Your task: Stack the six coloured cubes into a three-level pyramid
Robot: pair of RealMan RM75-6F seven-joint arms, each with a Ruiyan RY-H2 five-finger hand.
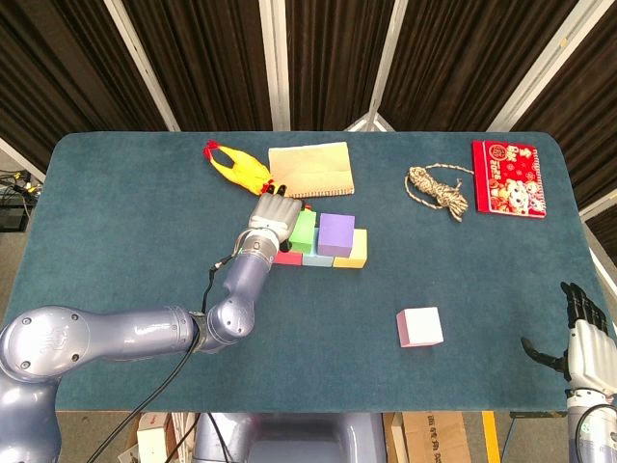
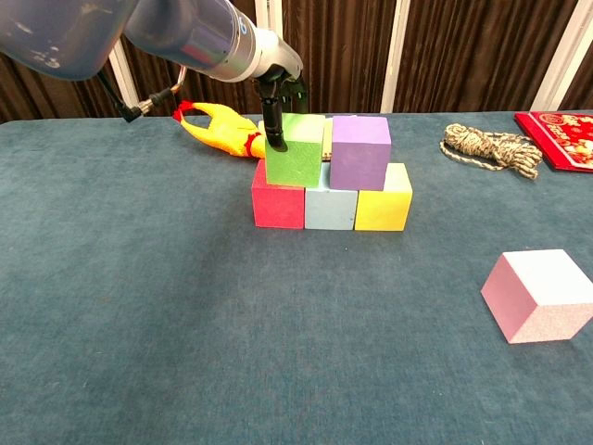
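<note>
A red cube, a light blue cube and a yellow cube stand in a row on the table. On top of them sit a green cube and a purple cube. The green cube is slightly tilted, and my left hand grips it from its left and far side. In the chest view the fingers press on its upper left edge. A pink cube lies alone at the front right. My right hand hangs open off the table's right front corner.
A yellow rubber chicken and a tan notebook lie just behind the stack. A coiled rope and a red packet lie at the back right.
</note>
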